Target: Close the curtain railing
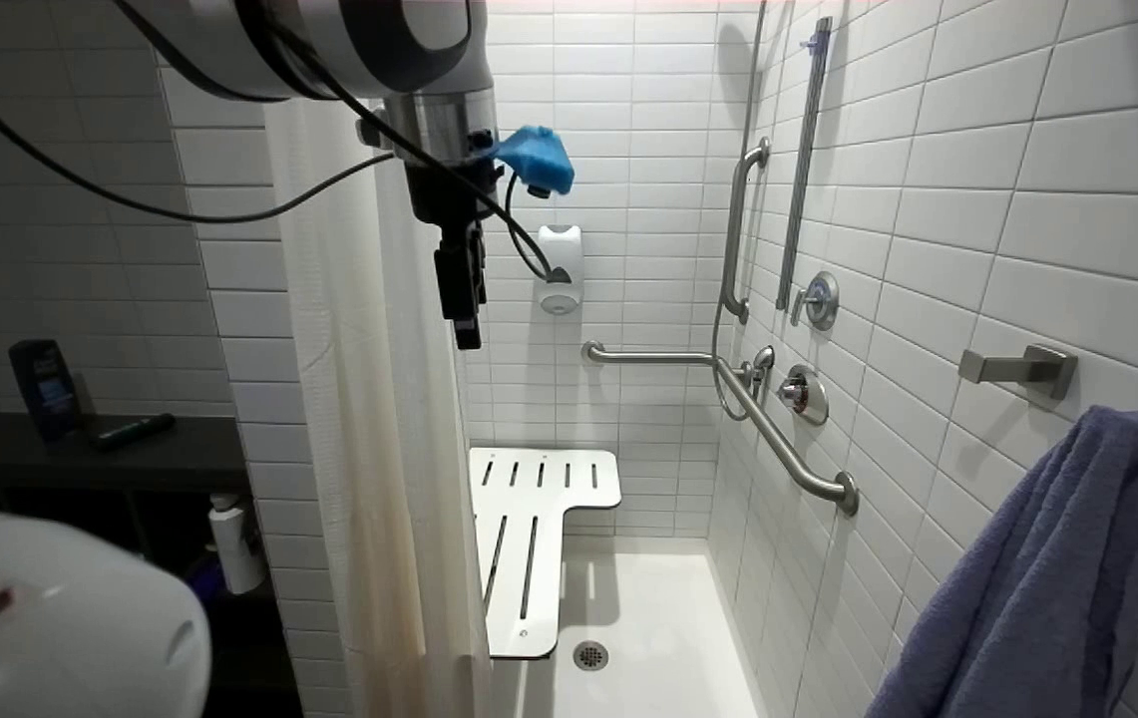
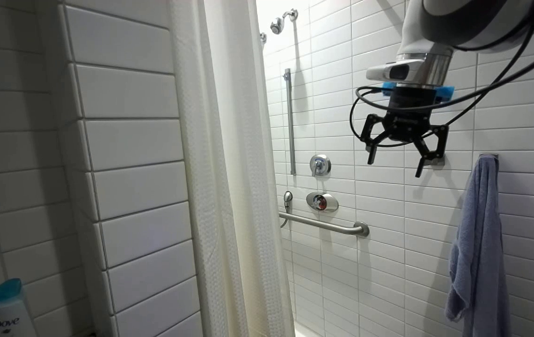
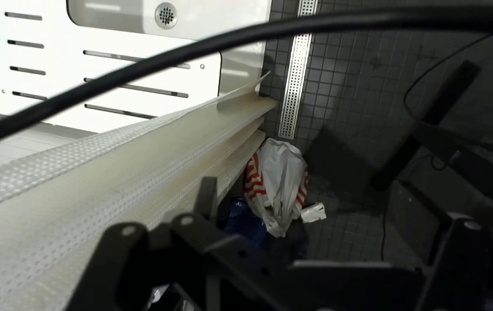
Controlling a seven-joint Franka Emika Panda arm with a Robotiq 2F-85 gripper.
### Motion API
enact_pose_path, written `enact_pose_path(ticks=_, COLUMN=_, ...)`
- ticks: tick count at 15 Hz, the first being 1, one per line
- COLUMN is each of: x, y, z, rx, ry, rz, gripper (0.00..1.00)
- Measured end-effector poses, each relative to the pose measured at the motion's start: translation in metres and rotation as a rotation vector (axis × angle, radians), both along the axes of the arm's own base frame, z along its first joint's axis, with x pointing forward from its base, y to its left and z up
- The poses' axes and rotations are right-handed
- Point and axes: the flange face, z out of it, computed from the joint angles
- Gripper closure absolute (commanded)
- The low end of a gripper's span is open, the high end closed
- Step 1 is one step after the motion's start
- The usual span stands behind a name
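The Robotiq gripper points down in the air, released, its two fingers spread wide. Above it at the wrist sits blue wrapping, and a black cable loops past. In the wrist view the shower curtain runs just beside the gripper; whether the two touch, I cannot tell. The curtain hangs in long vertical pleats in both exterior views, gathered next to the end of a white tiled partition. Past its free edge, in an exterior view, come a slotted shower seat, a round floor drain and a soap dispenser. A steel grab bar and a blue-grey towel are on the tiled wall. Near the curtain's foot, a red-striped plastic bag lies just by the end of a perforated drain grate. Left of the partition, in an exterior view, is a Dove bottle with a teal cap.
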Motion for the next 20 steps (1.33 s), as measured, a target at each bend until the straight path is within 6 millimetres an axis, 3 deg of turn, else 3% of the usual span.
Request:
enact_pose_path(ticks=6, x=0.002, y=-0.004, z=0.005, rx=-0.155, ry=-0.039, rz=0.045, gripper=0.00)
enact_pose_path(ticks=8, x=0.010, y=0.023, z=0.028, rx=-0.181, ry=-0.098, rz=0.070, gripper=0.00)
enact_pose_path(ticks=13, x=0.019, y=0.125, z=0.128, rx=-0.194, ry=-0.323, rz=0.134, gripper=0.00)
enact_pose_path(ticks=14, x=0.019, y=0.138, z=0.145, rx=-0.192, ry=-0.352, rz=0.135, gripper=0.00)
enact_pose_path(ticks=16, x=0.021, y=0.148, z=0.157, rx=-0.190, ry=-0.368, rz=0.139, gripper=0.00)
enact_pose_path(ticks=20, x=0.028, y=0.146, z=0.152, rx=-0.190, ry=-0.353, rz=0.131, gripper=0.00)
